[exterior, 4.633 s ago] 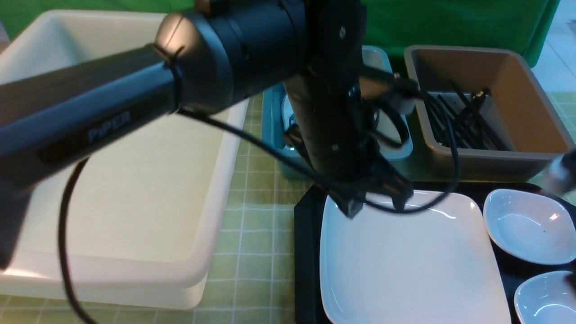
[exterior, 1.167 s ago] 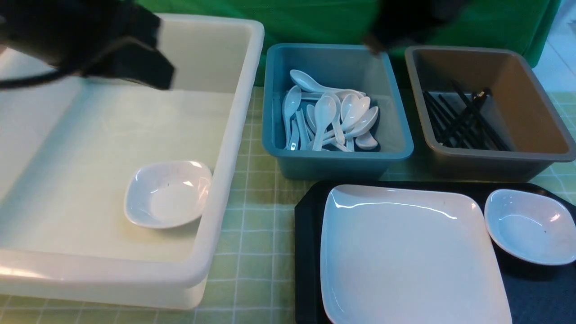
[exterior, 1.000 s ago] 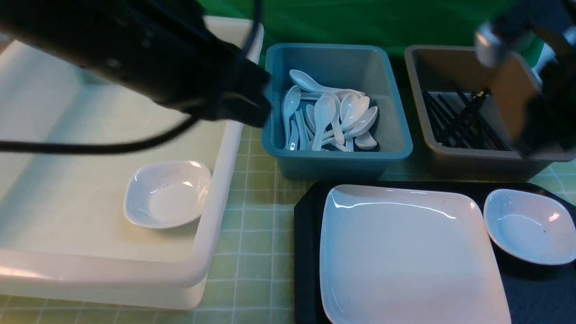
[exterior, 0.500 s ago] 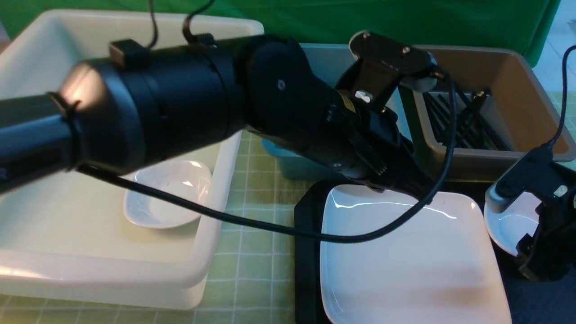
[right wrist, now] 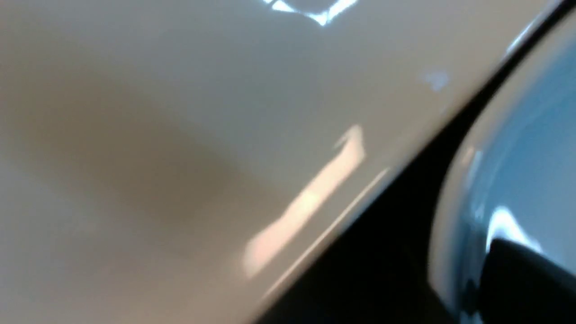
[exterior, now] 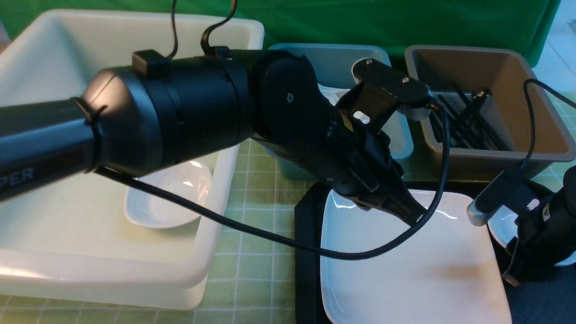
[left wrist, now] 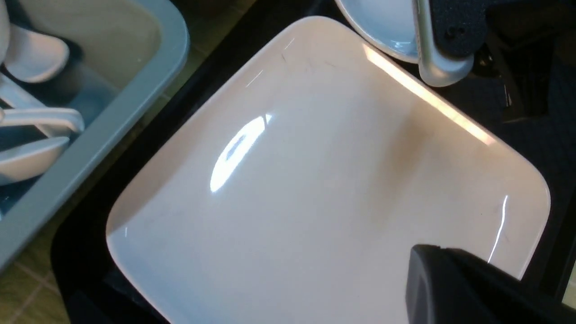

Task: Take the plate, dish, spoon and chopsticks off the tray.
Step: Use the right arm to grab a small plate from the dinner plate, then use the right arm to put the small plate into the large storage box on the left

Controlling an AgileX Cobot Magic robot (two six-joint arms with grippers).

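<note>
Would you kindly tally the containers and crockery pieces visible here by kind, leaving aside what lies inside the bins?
Tubs and bins: 3, the white tub, blue bin and brown bin
Trays: 1, the black tray
Plates: 1, the large plate
small dishes: 2
Total: 7

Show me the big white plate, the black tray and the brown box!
plate (exterior: 405, 288): front view, on its bare flat middle.
tray (exterior: 307, 288): front view, on its left rim beside the plate.
brown box (exterior: 454, 67): front view, on its far inner wall.
</note>
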